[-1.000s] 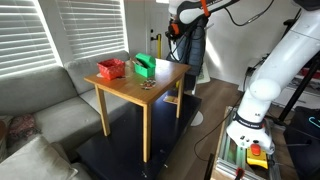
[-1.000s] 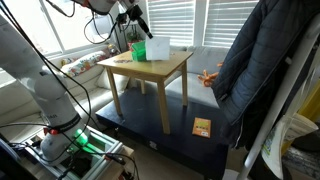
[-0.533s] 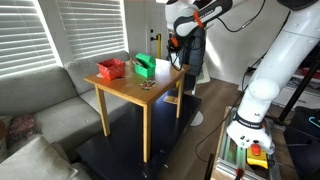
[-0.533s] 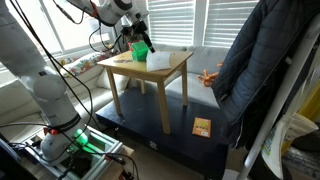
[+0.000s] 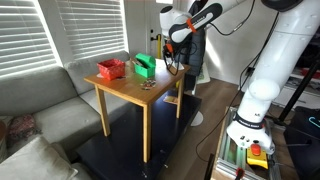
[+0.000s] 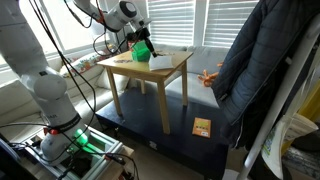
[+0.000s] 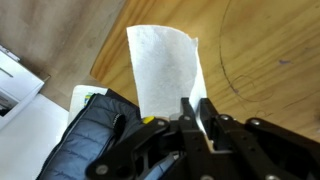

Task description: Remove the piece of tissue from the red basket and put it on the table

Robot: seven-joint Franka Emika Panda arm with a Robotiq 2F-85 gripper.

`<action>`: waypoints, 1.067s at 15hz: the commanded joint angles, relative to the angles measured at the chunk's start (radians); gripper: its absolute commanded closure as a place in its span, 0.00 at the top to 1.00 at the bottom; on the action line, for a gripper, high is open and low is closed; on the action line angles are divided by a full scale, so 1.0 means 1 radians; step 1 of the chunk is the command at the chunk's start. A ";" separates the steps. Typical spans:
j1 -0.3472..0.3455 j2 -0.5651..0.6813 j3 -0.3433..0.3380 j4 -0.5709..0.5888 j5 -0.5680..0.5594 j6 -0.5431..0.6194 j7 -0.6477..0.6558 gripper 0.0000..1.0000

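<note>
In the wrist view my gripper (image 7: pixel 196 112) is opening at the piece of tissue (image 7: pixel 165 62). The tissue is a white sheet that hangs from the fingertips over the light-brown table (image 7: pixel 260 50), near its edge. In an exterior view the gripper (image 5: pixel 168 52) hangs just above the table's (image 5: pixel 140 92) far corner, to the right of the red basket (image 5: pixel 110 69). In the other exterior view (image 6: pixel 141 40) it is over the table (image 6: pixel 160 68). The red basket is partly hidden there.
A green basket (image 5: pixel 145 66) stands beside the red one and also shows in an exterior view (image 6: pixel 142 51). A small dark object (image 5: pixel 147 84) lies mid-table. A sofa (image 5: pixel 40 110) flanks the table. A dark jacket (image 6: pixel 262 70) hangs nearby.
The gripper has come almost straight down from above the table toward its far corner, carrying the tissue with it.
</note>
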 commanded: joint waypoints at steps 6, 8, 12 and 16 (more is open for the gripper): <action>0.055 0.015 -0.010 0.063 0.071 0.160 0.021 0.82; 0.066 -0.017 -0.008 0.056 0.168 0.177 -0.063 0.96; 0.091 -0.099 0.003 0.050 0.346 0.116 -0.225 1.00; 0.107 -0.189 0.026 0.039 0.378 0.050 -0.304 1.00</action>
